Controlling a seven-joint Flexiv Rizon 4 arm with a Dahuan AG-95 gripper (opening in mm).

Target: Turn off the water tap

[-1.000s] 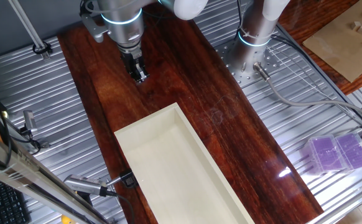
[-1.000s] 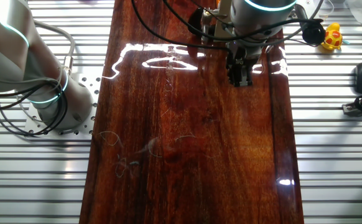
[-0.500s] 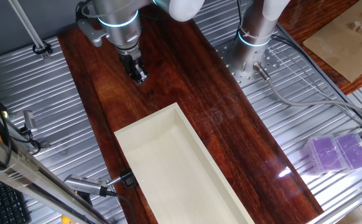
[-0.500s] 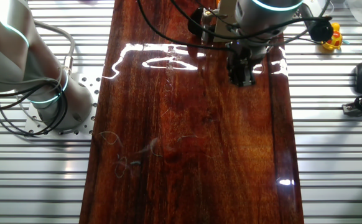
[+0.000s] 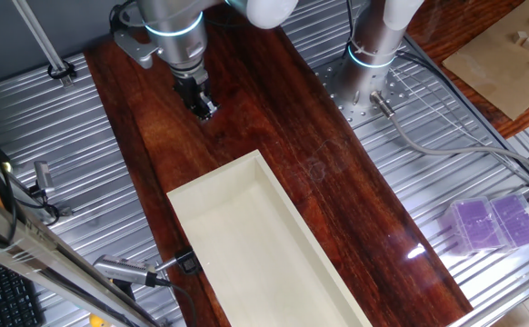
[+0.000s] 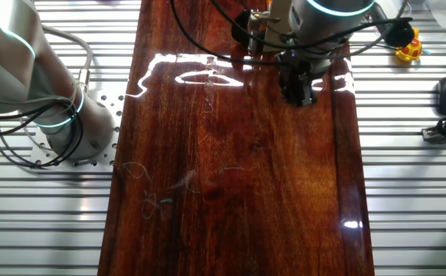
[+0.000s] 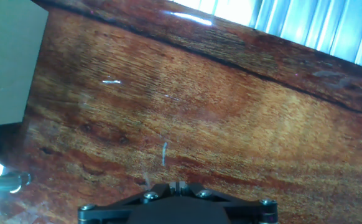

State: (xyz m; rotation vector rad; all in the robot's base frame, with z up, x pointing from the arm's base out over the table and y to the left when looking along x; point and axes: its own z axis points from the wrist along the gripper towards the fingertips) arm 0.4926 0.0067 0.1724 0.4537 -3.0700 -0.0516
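In one fixed view, the pincer [image 5: 205, 111] hung over the far left part of the dark wood surface [image 5: 337, 191], pointing down, its tips well above the wood and a little beyond the far end of the long cream tray [image 5: 255, 245]. The fingers looked together, with nothing between them. At the near left, a black clamp [image 5: 186, 262] sat at the edge of the surface beside the tray, with a metal tube [image 5: 124, 271] reaching out to the left; this may be the tap, though it was too small to tell. The pincer was well apart from it.

In the other fixed view, the pincer [image 6: 298, 93] hovered near the far right edge of the wood [image 6: 231, 192]. Part of the tray and a metal fitting that may be the tap showed at the top, behind the pincer. A yellow toy [image 6: 408, 46] lay off the wood at the far right.

In the hand view, the fingers [image 7: 168, 186] met at the bottom edge, closed on nothing, over bare wood grain [image 7: 231, 124]. The tray's corner [image 7: 7, 56] showed at the left.

By my judgement, the task had barely begun: the pincer held nothing, and both the reach to the tap and the turn of its handle remained.
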